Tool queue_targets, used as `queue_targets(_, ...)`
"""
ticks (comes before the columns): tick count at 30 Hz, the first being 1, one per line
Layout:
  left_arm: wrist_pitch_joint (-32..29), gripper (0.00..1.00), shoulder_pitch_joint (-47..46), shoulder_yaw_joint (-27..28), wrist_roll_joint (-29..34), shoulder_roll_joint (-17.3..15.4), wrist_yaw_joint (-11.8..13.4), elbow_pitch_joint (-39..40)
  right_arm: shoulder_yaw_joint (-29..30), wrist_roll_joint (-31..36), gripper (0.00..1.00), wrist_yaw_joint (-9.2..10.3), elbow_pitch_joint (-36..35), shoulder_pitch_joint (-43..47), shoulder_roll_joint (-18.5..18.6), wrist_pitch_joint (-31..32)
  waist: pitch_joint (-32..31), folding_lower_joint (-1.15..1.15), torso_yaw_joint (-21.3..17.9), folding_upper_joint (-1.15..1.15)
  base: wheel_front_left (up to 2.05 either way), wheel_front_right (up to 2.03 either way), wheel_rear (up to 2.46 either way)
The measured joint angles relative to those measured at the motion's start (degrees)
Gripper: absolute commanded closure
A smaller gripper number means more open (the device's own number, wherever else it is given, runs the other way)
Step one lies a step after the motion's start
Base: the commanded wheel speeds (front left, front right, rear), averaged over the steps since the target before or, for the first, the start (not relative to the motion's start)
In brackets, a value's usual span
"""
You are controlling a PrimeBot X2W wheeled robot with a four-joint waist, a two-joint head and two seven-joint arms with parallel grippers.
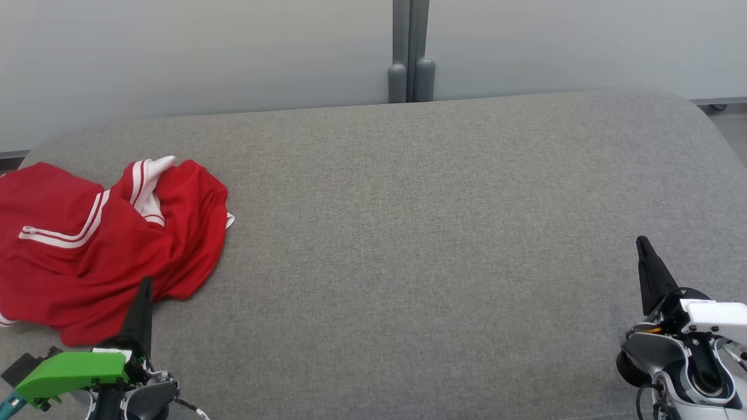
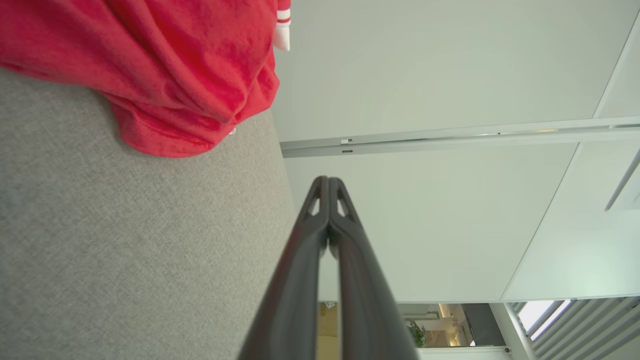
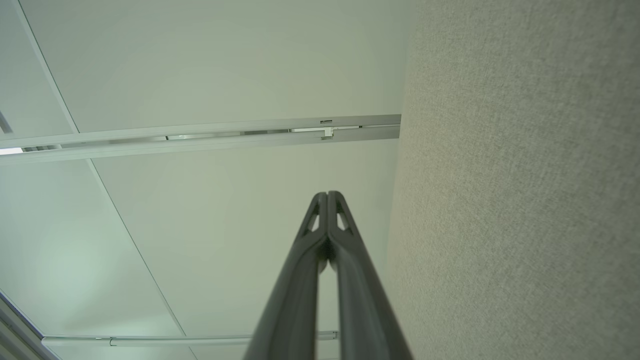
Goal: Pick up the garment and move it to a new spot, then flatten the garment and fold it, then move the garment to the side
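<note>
one red garment (image 1: 87,251), one grey couch (image 1: 408,233), two end effectors.

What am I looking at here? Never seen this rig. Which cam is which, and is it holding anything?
It is a wheeled two-armed robot facing a grey padded surface. The wide picture comes from its head camera; the other two come from cameras on each wrist, looking along that arm's own fingers. A crumpled red garment with white stripes lies at the robot's left. The left pincer sits by the garment's near edge; the right pincer is over bare fabric. Both are shut, fingers pressed together, holding nothing.
</note>
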State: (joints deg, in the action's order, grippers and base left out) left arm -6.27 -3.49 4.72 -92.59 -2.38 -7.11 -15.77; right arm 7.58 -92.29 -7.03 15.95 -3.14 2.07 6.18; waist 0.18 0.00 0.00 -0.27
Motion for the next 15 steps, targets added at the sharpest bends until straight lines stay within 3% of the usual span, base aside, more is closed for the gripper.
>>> queue_targets(15, 0.0, 1.0, 0.0, 0.0, 0.01, 0.0, 0.0, 0.0, 0.0, 0.0, 1.0, 0.0, 0.0, 0.0, 0.0, 0.0, 0.0, 0.0, 0.0, 0.0, 0.0, 0.0, 0.0)
